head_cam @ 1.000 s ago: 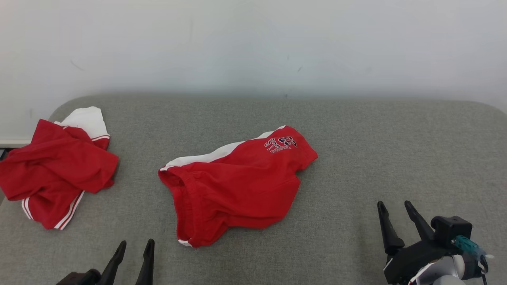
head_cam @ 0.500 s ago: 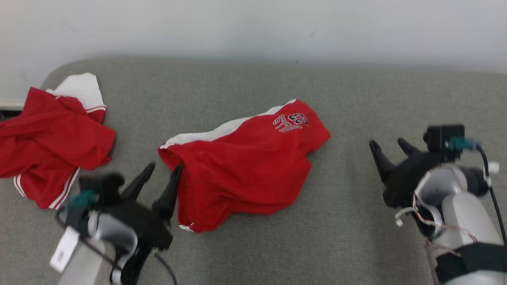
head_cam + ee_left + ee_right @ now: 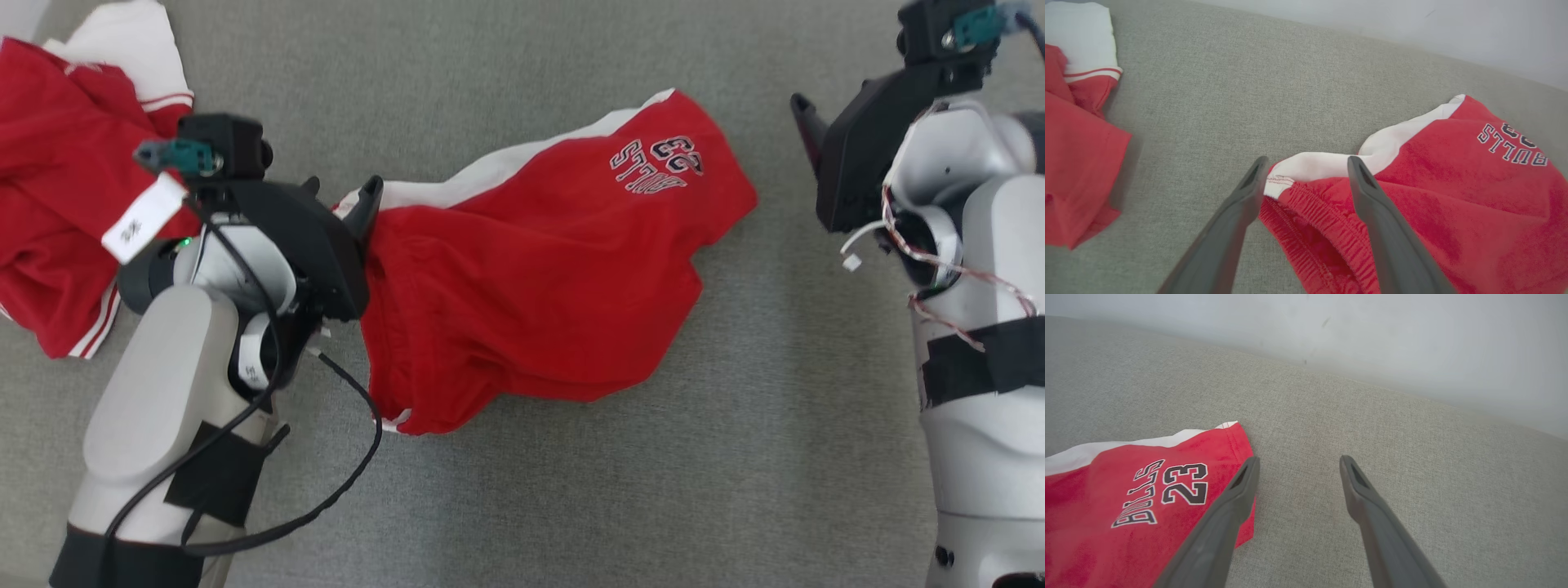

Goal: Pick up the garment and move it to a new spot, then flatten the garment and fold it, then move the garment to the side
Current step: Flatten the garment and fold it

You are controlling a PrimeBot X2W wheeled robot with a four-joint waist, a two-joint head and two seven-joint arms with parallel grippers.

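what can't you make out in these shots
- Red shorts: in the head view the left gripper and arm cover part of the waistband.
- Second red garment: cut off by the left edge in head and left wrist views.
- Right gripper: in the head view one finger hides behind its own body.

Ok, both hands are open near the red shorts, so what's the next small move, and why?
Probably lower the left hand and close it on the waistband corner of the red shorts: its open fingers straddle that corner without gripping, while the right hand hangs open beside the leg hem.
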